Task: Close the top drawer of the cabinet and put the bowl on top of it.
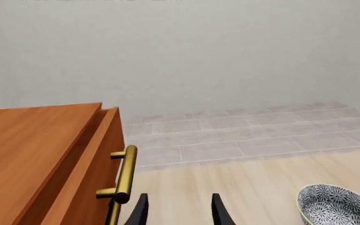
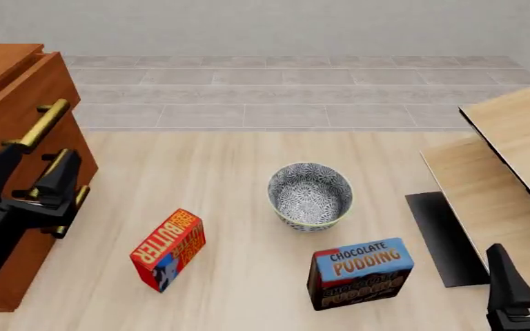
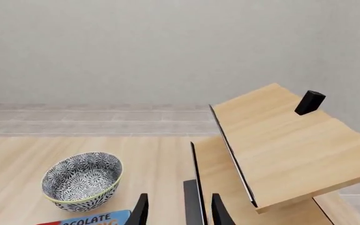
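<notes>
At the far left of the front view stands the cabinet, its top drawer jutting out past the body, so closing it looks undone. The left gripper hangs just before the drawer fronts, fingers parted and holding nothing. Near the centre of the frame the bowl sits upright on the table, well apart from the cabinet, with a butter box and a pudding box nearer the camera. At the lower right, the right gripper is spread and empty.
</notes>
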`<state>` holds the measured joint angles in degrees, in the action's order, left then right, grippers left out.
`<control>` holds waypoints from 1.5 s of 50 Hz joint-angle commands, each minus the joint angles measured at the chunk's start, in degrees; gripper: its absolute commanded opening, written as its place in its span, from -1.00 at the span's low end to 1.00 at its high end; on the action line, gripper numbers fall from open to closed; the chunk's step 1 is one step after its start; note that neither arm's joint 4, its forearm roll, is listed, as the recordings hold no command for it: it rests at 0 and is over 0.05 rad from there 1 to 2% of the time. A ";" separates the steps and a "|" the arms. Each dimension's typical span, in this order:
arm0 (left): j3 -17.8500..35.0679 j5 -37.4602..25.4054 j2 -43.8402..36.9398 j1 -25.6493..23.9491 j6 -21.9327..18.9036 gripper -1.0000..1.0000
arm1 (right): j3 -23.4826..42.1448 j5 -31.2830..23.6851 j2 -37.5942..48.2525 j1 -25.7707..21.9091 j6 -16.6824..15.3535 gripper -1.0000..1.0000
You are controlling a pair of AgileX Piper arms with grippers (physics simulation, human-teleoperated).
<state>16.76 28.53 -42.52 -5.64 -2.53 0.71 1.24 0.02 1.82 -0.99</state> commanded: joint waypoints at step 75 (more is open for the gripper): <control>4.83 9.68 -17.14 14.02 0.27 1.00 | 0.29 -0.51 0.00 0.98 0.76 1.00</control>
<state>21.68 37.92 -59.28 5.13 -1.98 0.92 0.73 0.02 2.60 -0.37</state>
